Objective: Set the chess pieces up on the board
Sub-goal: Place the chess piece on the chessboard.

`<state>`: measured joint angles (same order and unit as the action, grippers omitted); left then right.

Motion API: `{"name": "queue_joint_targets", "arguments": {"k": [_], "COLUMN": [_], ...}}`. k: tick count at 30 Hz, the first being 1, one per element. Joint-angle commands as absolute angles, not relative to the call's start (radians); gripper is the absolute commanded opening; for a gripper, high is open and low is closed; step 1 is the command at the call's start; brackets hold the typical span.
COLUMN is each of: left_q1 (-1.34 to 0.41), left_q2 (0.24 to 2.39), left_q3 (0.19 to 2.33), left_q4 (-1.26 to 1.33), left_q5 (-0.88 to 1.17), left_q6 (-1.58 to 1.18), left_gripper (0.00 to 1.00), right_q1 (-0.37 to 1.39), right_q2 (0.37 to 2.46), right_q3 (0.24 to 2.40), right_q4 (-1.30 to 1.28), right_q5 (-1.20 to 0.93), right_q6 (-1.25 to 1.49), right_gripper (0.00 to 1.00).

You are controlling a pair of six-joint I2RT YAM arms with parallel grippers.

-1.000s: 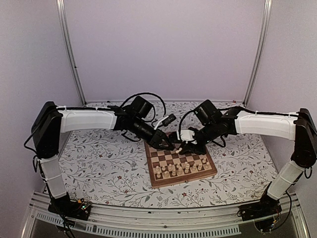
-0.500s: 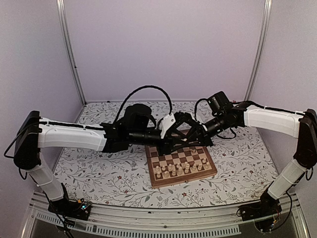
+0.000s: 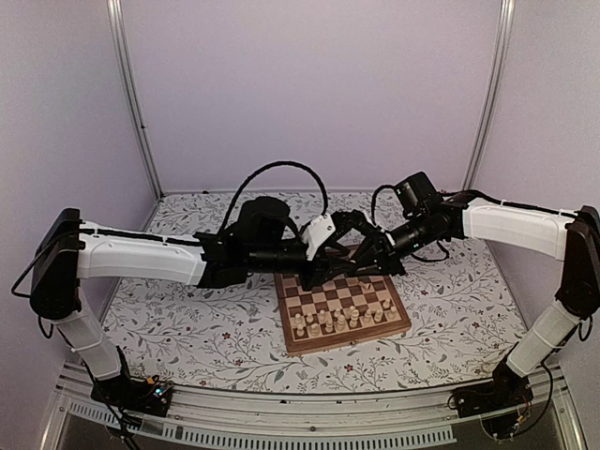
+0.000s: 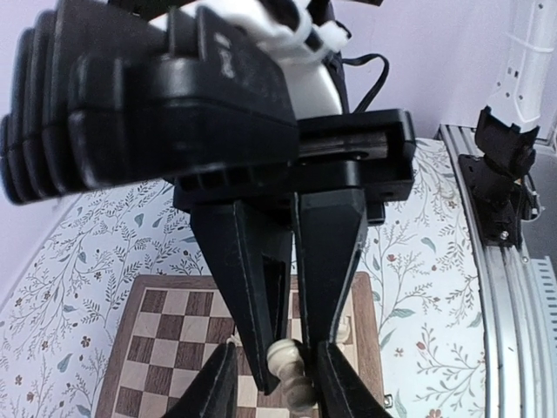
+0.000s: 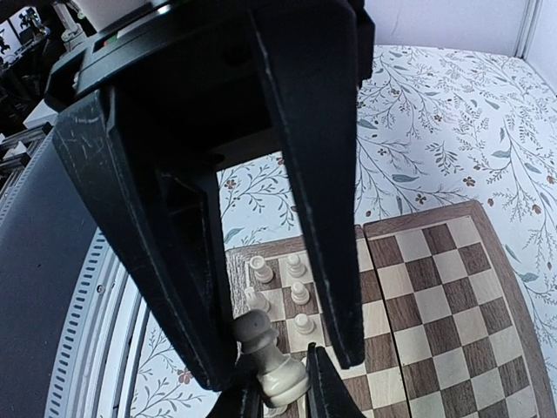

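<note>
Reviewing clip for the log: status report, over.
Left claw part open around pale chess piece. Right claw shut on it. Both over board; no obstruction seen.

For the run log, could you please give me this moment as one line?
left claw: part open around pale chess piece | right claw: shut on it | place: over chessboard

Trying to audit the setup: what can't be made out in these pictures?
Left wrist: the piece between the left hand's fingers is cut off by the bottom edge.
Right wrist: the right hand's fingers hide the board squares behind them.
Top view: both arms cover the board's far rows; standing chess pieces too small to identify.
</note>
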<state>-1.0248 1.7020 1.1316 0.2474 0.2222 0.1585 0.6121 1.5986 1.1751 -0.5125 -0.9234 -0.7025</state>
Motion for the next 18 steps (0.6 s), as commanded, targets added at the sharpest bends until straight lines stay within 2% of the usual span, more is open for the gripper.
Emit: {"name": "queue_joint_targets", "arguments": {"k": [1, 10, 15, 18], "left_q1": [-1.026, -1.021, -1.017, -1.016], "left_q2": [1.697, 1.714, 1.716, 1.705], "left_q3": [1.137, 1.162, 1.166, 1.159], "left_q4": [0.226, 0.191, 0.187, 0.187], "left_q5": [0.189, 0.165, 0.120, 0.108], "left_q6": [0.177, 0.169, 0.149, 0.145], "left_gripper": [0.32, 0.21, 0.27, 0.26], "right_q1": [0.607, 0.601, 0.600, 0.598], "right_q2": [1.594, 1.592, 1.587, 1.586], "right_q3": [1.197, 1.195, 1.193, 1.190], "right_q4": [-0.526, -0.526, -0.526, -0.526], "right_q5": [-0.965, -0.971, -0.971, -0.972], "right_q6": [-0.698, -0.698, -0.698, -0.699], "right_gripper": [0.13, 0.13, 0.13, 0.13]}}
